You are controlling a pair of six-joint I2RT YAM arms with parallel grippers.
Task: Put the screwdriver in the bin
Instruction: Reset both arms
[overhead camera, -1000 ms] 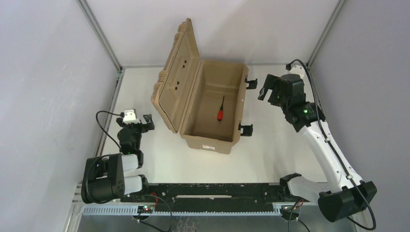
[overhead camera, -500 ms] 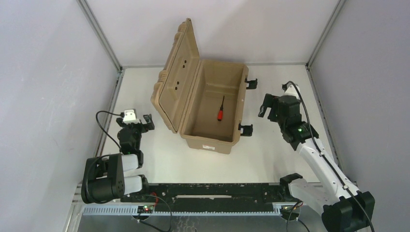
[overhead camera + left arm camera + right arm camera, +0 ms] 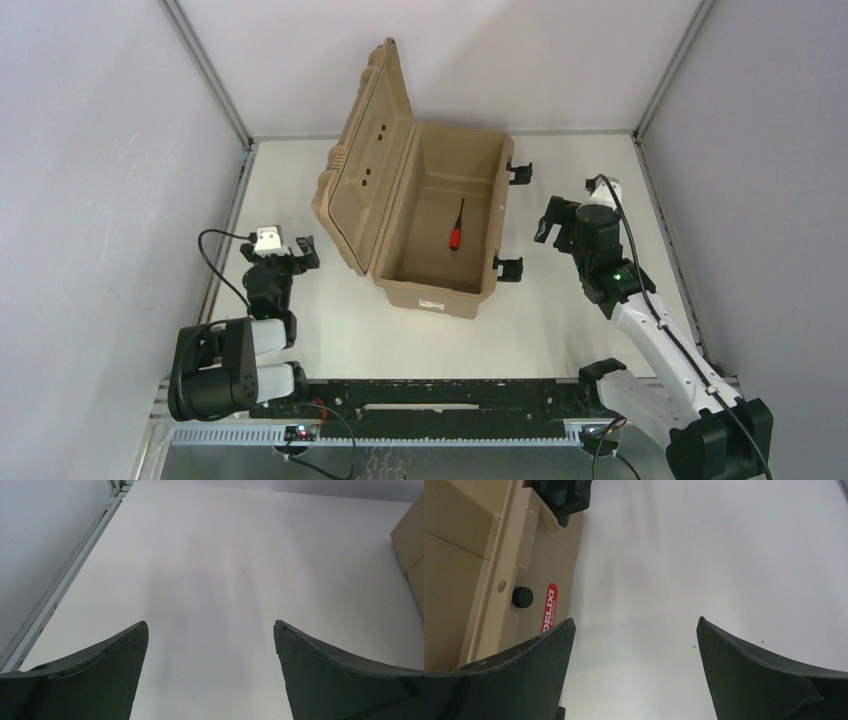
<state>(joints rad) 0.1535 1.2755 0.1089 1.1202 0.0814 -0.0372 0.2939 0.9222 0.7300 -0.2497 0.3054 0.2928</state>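
Observation:
The screwdriver [image 3: 457, 232], red-handled with a thin dark shaft, lies on the floor of the bin [image 3: 440, 292], a tan box whose ribbed lid [image 3: 365, 150] stands open to the left. My right gripper [image 3: 562, 212] hovers just right of the bin, open and empty; in its wrist view [image 3: 635, 621] the bin's outer wall [image 3: 484, 555] runs along the left. My left gripper [image 3: 296, 252] rests open near the table's left side, well away from the bin. Its wrist view [image 3: 211, 625] shows bare table and a corner of the bin [image 3: 411, 545].
Two black latches [image 3: 518, 172] [image 3: 508, 268] stick out from the bin's right side, close to the right gripper. A red label [image 3: 549, 607] marks the bin's wall. Metal frame rails [image 3: 225, 230] border the white table, with grey walls behind.
The right arm has drawn back from the far right toward the near edge, its gripper staying open beside the bin. The screwdriver, the bin and the left arm have not moved.

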